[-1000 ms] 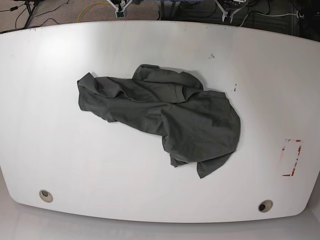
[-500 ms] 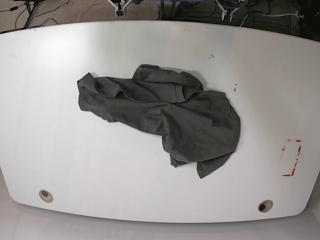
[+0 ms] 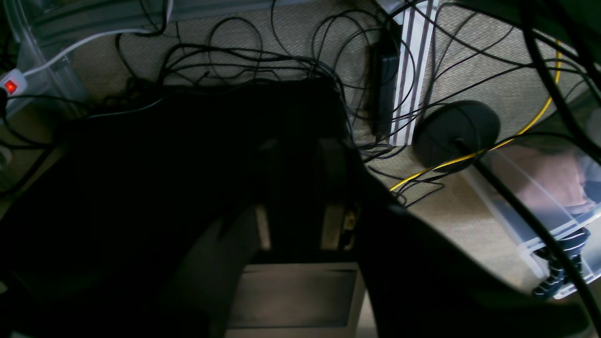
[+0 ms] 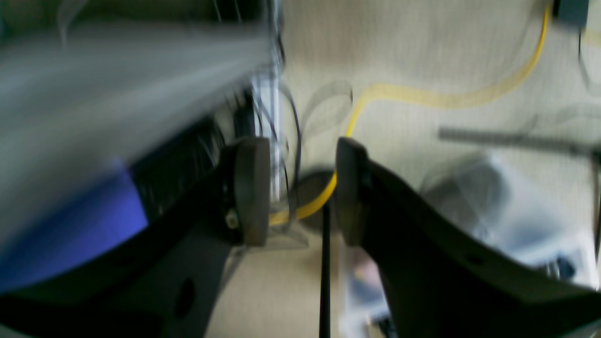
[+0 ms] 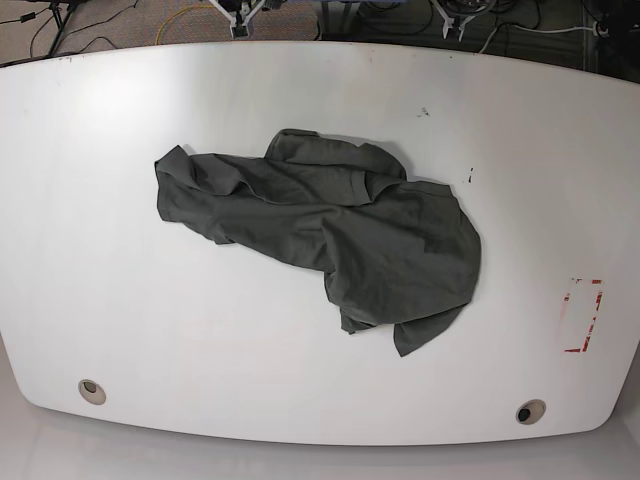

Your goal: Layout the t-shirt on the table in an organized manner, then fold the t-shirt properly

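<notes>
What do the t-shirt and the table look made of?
t-shirt: soft woven or knit cloth, matte charcoal grey; it lies crumpled in loose folds and creases. table: smooth white hard top, probably laminate or coated board; faint sheen, rounded edges, grommet hole.

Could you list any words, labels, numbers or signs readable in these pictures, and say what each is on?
None can be read.
red-and-white sticker on the table: markings only, too small to make out any text.
small black marks on the table: specks, not lettering.
t-shirt: plain, no print showing.
Both wrist views: floor and cables only, no lettering.
</notes>
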{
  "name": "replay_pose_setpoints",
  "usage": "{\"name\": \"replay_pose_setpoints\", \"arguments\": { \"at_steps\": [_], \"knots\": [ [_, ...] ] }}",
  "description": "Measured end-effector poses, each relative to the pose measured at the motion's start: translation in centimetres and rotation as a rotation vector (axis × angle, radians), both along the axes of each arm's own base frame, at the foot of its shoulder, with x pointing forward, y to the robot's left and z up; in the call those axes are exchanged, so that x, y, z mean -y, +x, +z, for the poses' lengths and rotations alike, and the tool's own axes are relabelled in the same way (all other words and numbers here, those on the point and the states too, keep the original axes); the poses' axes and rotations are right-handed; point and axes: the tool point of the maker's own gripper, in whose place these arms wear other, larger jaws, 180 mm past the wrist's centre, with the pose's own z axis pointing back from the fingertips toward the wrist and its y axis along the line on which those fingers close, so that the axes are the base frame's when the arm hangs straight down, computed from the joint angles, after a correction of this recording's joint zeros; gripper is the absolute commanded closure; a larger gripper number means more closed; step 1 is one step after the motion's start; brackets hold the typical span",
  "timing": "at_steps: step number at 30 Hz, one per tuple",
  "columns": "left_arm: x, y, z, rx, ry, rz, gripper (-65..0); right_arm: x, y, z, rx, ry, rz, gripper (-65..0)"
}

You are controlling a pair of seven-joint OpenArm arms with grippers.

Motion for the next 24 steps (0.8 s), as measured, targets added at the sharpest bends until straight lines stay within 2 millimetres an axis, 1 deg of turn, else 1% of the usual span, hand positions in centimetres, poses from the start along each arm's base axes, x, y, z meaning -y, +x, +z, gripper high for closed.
{"name": "replay_pose_setpoints", "arguments": {
  "at_steps": [2,4,13,18,22,24],
  "knots": [
    [0.0,0.0,0.0,0.0,0.0,0.0,-11.7,0.1,0.7,0.0,0.014,-0.001,-0.002,-21.9],
    [0.0,0.0,0.0,0.0,0.0,0.0,-11.7,0.1,0.9,0.0,0.02,-0.002,-0.003,-21.9],
    [0.0,0.1,0.0,0.002,0.0,0.0,-11.7,0.0,-0.9,0.0,-0.02,0.0,-0.001,-21.7],
    [0.0,0.0,0.0,0.01,-0.001,-0.001,-11.7,0.1,-0.7,0.0,-0.011,-0.002,-0.002,-21.7],
    [0.2,0.4,0.2,0.062,-0.007,-0.002,-11.7,0.4,-0.7,0.3,0.008,-0.01,-0.003,-21.7],
    [0.2,0.4,0.2,0.09,-0.011,-0.003,-11.7,0.2,-1.1,0.6,0.016,-0.009,-0.007,-21.7]
  ]
}}
